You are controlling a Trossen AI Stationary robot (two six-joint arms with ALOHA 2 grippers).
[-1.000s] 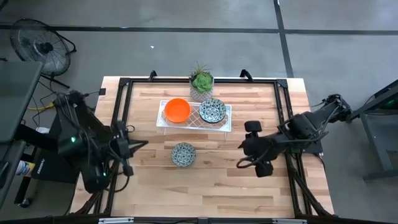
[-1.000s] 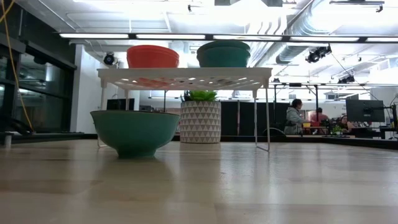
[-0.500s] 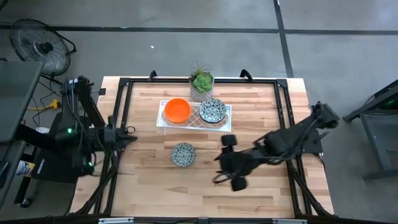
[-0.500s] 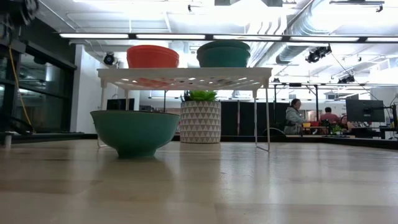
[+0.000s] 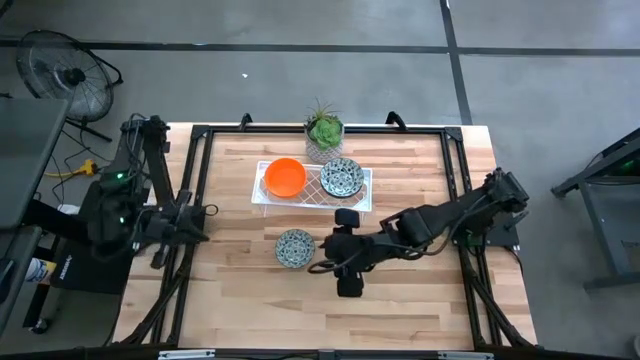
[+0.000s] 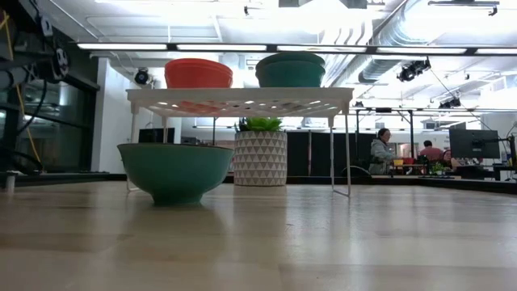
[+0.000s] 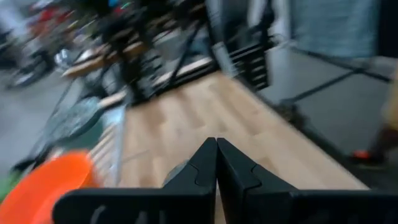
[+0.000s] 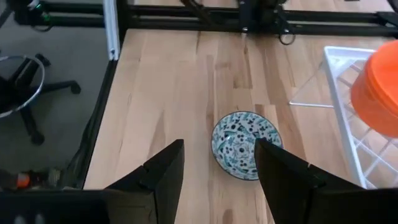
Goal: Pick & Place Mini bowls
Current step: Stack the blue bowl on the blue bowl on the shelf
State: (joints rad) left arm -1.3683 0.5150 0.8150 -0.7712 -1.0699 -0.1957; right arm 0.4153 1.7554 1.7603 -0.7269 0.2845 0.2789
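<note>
One speckled grey-green mini bowl (image 5: 295,248) (image 8: 244,144) (image 6: 175,170) stands on its base on the table. A white wire rack (image 5: 362,196) carries an orange mini bowl (image 5: 285,177) (image 6: 198,73) and a second speckled bowl (image 5: 342,177) (image 6: 291,70). My right gripper (image 5: 318,263) (image 8: 219,180) is open, just right of the table bowl and pointing at it without touching. My left gripper (image 5: 204,212) (image 7: 216,168) is shut and empty at the table's left edge. The other mini bowls are out of view.
A small green plant in a patterned white pot (image 5: 324,132) (image 6: 260,158) stands behind the rack at the far edge. A black frame (image 5: 196,160) runs round the table. Bare wood lies near and to the right of the table bowl. People sit in the room beyond.
My right arm has swept from the table's right side toward the left, bringing its gripper up to the speckled bowl on the table. My left arm has drawn back toward the table's left edge. The bowls have not moved.
</note>
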